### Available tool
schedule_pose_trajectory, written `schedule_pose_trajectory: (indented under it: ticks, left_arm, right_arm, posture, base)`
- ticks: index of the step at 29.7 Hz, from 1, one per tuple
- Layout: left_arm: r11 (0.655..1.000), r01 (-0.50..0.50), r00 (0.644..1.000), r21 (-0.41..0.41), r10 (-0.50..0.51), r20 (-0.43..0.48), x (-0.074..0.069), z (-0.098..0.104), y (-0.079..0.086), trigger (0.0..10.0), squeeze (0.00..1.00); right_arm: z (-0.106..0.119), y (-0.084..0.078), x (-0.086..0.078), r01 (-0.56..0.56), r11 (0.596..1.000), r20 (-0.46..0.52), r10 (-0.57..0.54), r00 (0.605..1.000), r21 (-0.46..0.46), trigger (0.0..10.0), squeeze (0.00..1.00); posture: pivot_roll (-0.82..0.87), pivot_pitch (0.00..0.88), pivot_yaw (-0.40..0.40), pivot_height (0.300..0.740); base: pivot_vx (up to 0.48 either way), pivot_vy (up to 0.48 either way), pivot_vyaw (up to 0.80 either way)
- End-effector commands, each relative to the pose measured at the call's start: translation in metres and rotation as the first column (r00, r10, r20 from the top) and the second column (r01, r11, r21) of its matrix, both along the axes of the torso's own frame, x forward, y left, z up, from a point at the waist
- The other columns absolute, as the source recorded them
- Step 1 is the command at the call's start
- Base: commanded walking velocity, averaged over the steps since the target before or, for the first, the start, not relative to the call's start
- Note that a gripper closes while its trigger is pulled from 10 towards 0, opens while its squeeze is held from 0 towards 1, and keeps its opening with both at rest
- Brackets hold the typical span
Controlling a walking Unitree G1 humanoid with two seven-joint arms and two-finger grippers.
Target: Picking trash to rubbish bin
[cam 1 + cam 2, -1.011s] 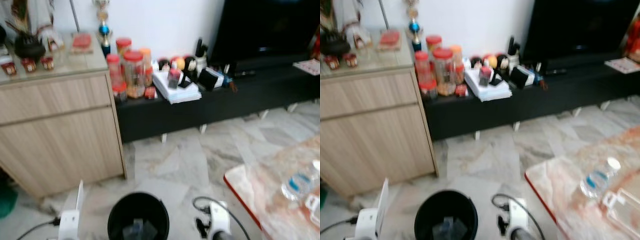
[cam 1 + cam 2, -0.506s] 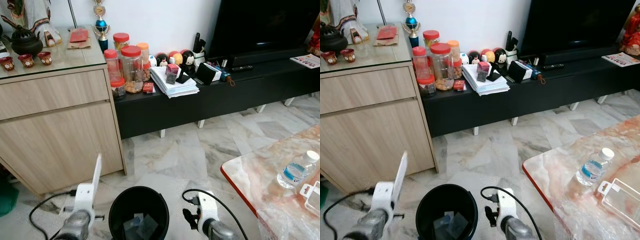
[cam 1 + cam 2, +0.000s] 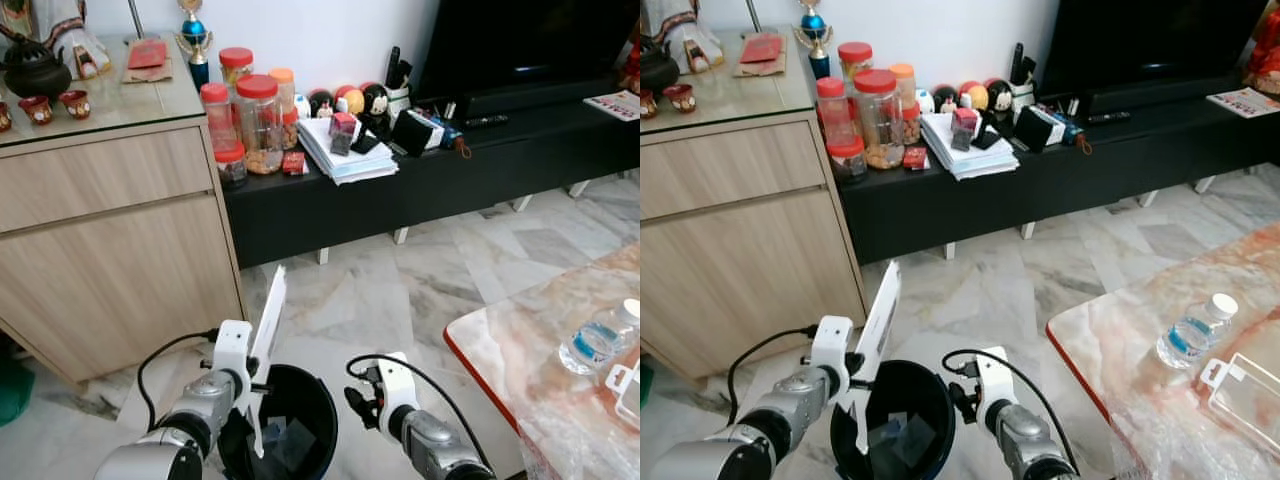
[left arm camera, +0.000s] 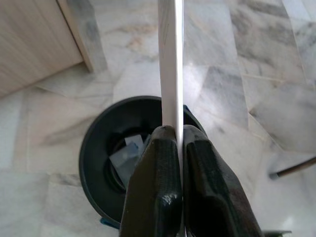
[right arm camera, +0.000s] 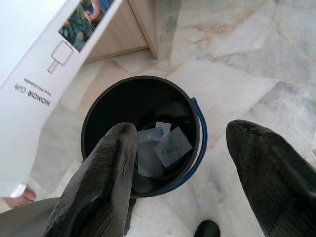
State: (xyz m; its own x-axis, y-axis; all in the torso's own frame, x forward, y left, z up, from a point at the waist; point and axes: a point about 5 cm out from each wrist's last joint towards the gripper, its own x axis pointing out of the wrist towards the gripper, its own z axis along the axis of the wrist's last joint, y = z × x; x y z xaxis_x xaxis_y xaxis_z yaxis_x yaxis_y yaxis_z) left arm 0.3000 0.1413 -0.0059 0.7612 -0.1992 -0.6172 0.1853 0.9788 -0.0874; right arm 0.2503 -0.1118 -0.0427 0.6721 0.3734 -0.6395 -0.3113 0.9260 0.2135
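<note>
Raised since earlier, left gripper (image 4: 173, 148) holds flat box (image 3: 268, 325) upright over bin (image 3: 320, 420).

head views high, wrists over bin (image 5: 143, 148)

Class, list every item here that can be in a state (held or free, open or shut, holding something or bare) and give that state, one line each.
Left gripper: shut on the flat white box.
Flat white box: held edge-on above the bin's rim.
Right gripper: open, holding nothing.
Rubbish bin: open, a few scraps inside.
Water bottle: capped, standing on the table.
Jars: lids on.
</note>
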Motion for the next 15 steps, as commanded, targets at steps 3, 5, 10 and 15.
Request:
schedule_pose_trajectory:
  ticks: [3, 5, 10, 15]
  left_arm:
    - [1.0, 0.006, 0.999, -0.019, -0.006, -0.045, -0.0021, -0.0026, -0.0028, 10.0, 0.0]
    - [1.0, 0.017, 0.998, -0.014, -0.018, -0.053, -0.0032, -0.0037, -0.0035, 10.0, 0.0]
    - [1.0, 0.029, 0.996, 0.013, -0.028, -0.083, -0.0062, -0.0068, -0.0005, 10.0, 0.0]
    - [0.999, 0.03, 0.995, 0.016, -0.029, -0.099, -0.007, -0.0076, 0.0012, 10.0, 0.0]
  right_arm:
    - [0.0025, -0.002, 0.0031, 0.0, 1.0, 0.022, 0.0, 1.0, -0.004, 10.0, 0.0]
    - [0.0022, -0.0027, 0.0026, 0.001, 1.0, 0.022, -0.001, 1.0, -0.005, 10.0, 0.0]
    - [-0.0001, -0.0052, -0.0002, 0.007, 1.0, 0.014, -0.007, 1.0, -0.008, 10.0, 0.0]
    - [-0.0007, -0.0058, -0.0011, 0.006, 1.0, 0.012, -0.006, 1.0, -0.012, 10.0, 0.0]
  posture:
    - [0.01, 0.065, -0.043, 0.74]
    - [0.01, 0.066, -0.044, 0.74]
    - [0.01, 0.066, -0.044, 0.74]
    - [0.01, 0.063, -0.042, 0.74]
  base:
    - [0.0, 0.0, 0.0]
    - [0.0, 0.0, 0.0]
    - [0.0, 0.0, 0.0]
    - [0.0, 0.0, 0.0]
